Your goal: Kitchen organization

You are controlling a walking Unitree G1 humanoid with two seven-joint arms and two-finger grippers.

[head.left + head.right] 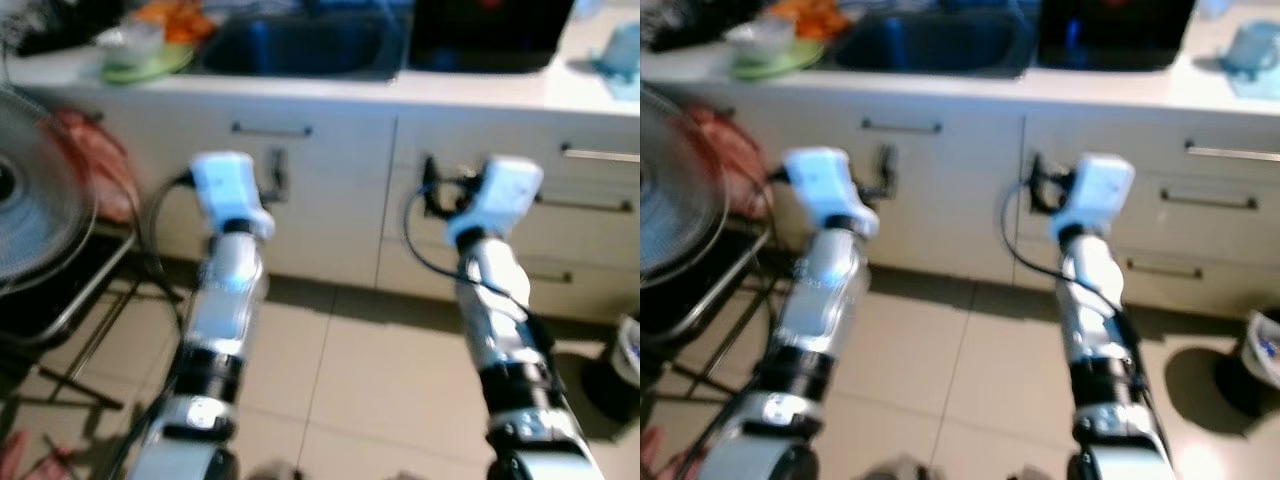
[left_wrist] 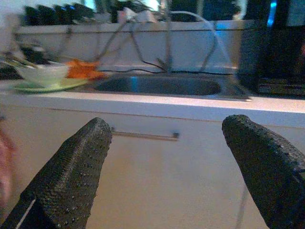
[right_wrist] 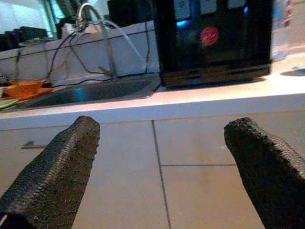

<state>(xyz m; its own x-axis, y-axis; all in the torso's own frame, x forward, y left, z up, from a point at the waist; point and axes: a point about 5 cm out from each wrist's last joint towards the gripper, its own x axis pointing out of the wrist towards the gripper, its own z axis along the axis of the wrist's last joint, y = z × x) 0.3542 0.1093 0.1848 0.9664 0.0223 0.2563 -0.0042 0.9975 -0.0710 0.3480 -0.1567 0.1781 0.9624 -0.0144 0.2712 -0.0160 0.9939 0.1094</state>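
Item: white bowl (image 1: 128, 42) on green plate (image 1: 150, 66), countertop (image 1: 480, 88) at eleven o'clock, beside sink (image 1: 290, 45); I judged it light, rigid, breakable, best gripped by the rim; left gripper (image 2: 167, 162) and right gripper (image 3: 164, 162) spread, empty.

- A white bowl (image 2: 44, 74) sits upright on a green plate (image 2: 47, 86) at the countertop's (image 1: 470, 88) left end, just left of the sink (image 1: 300, 48).
- Something orange (image 2: 82, 69), blurred, lies just behind the plate, near the sink's left rim.
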